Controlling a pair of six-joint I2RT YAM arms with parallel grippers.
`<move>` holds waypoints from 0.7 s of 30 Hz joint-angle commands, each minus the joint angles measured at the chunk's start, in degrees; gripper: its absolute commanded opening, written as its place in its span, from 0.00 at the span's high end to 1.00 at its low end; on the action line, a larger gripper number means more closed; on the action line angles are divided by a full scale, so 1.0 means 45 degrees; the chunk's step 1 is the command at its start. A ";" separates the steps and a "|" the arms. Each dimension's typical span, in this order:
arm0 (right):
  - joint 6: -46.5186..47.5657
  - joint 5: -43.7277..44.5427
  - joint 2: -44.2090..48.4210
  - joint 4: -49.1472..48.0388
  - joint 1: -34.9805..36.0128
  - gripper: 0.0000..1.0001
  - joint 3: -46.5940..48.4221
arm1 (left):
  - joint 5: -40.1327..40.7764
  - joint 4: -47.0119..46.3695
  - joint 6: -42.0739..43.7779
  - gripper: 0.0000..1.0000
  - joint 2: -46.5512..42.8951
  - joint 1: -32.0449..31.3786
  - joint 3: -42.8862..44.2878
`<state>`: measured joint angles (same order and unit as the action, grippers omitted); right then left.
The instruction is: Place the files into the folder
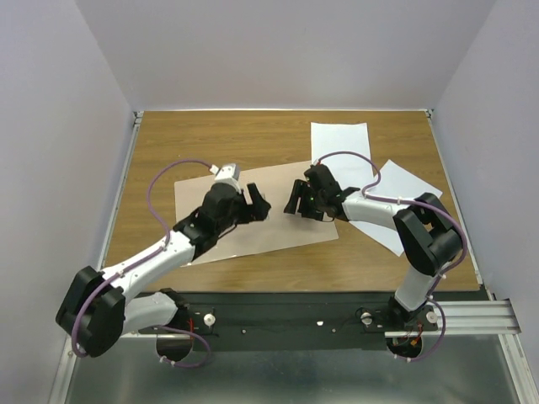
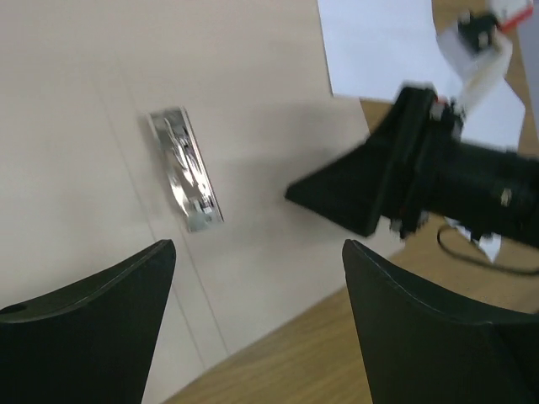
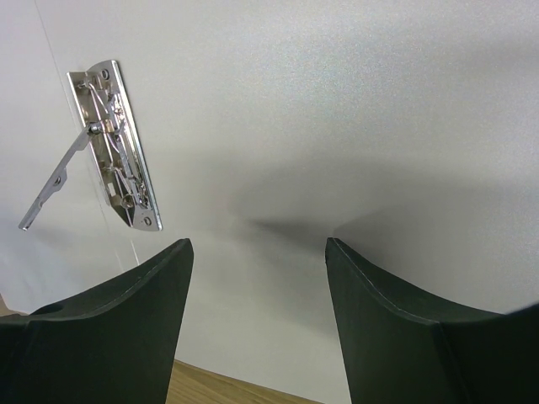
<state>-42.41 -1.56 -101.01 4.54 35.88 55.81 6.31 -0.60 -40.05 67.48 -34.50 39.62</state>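
Note:
The pinkish-tan folder [image 1: 271, 180] lies flat in the middle of the table. A metal clip [image 2: 185, 169] is fixed on its surface, and in the right wrist view the clip [image 3: 118, 151] has its lever raised. One white sheet [image 1: 340, 143] lies behind the folder's right corner. A second sheet [image 1: 408, 187] lies tilted at the right, partly under the right arm. My left gripper [image 1: 260, 206] is open and empty over the folder. My right gripper [image 1: 294, 200] is open and empty, facing it over the folder's right part. The right gripper also shows in the left wrist view [image 2: 370, 198].
The wooden table [image 1: 210, 139] is walled on the left, back and right. The black mounting rail [image 1: 286, 316] with both arm bases runs along the near edge. A purple cable [image 1: 173, 168] loops above the left arm.

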 commanded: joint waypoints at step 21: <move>0.0089 0.0054 -0.1049 0.1472 0.0054 0.27 -0.0664 | -0.3684 -0.5431 0.1243 0.10 0.4026 0.0615 -0.0971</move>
<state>-42.44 -1.76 -101.12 4.34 35.88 55.81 -6.04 -19.49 -37.50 83.57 -33.71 33.43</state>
